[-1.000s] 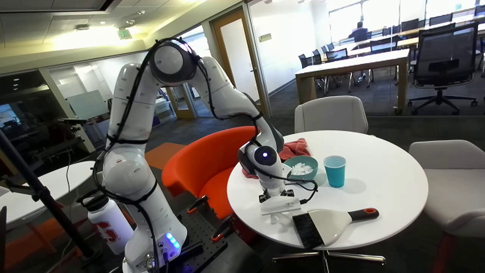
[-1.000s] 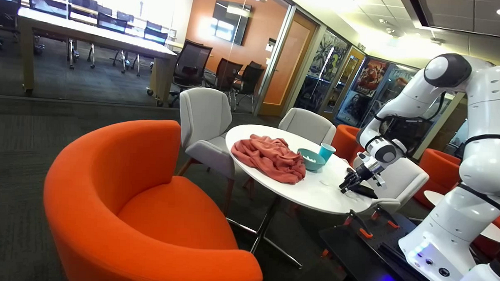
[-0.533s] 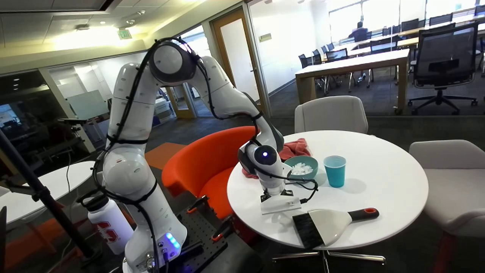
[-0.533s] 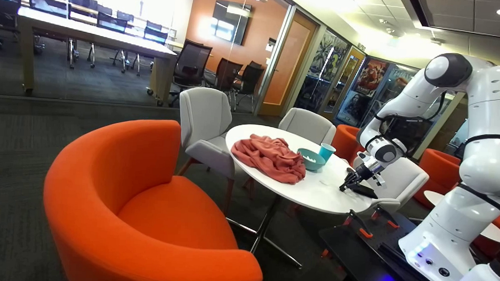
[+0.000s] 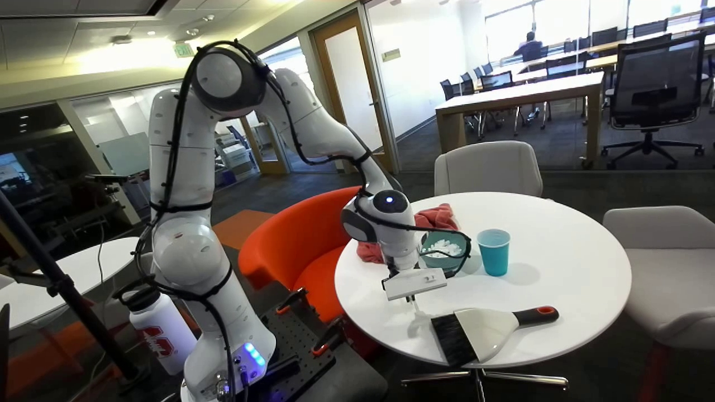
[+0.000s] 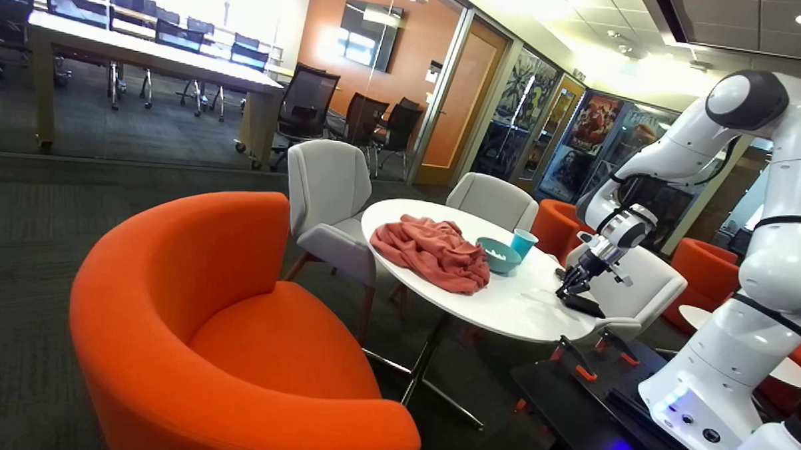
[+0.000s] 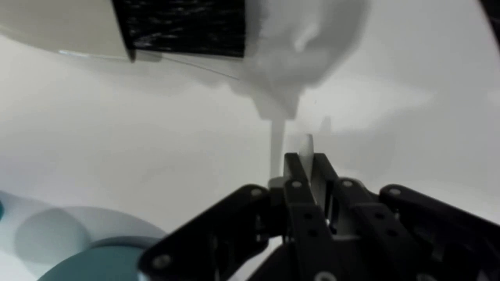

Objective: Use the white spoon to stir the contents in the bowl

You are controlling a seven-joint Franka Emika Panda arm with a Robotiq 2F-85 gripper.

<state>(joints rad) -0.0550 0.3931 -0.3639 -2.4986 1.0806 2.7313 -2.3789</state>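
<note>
My gripper (image 7: 307,158) is shut on the white spoon (image 7: 306,143), whose pale tip sticks out between the fingertips in the wrist view. In an exterior view the spoon (image 5: 415,307) hangs below the gripper (image 5: 411,298), just above the table; much of it is hidden. The gripper also shows in an exterior view (image 6: 562,294). The bowl (image 5: 445,262) is round and blue-green, with white pieces (image 5: 445,247) in it. It stands farther back on the table, apart from the gripper; it shows too in an exterior view (image 6: 506,264) and at the wrist view's lower left (image 7: 101,261).
A wide brush (image 5: 491,329) with black bristles lies close beside the gripper, also in the wrist view (image 7: 183,27). A cyan cup (image 5: 494,254) stands next to the bowl. A red cloth (image 6: 433,253) lies behind the bowl on the round white table (image 5: 564,268).
After staying low at the table, my gripper has risen in the last half second with the spoon in it, tilting and shifting a little. The bowl, cup and brush have not moved.
</note>
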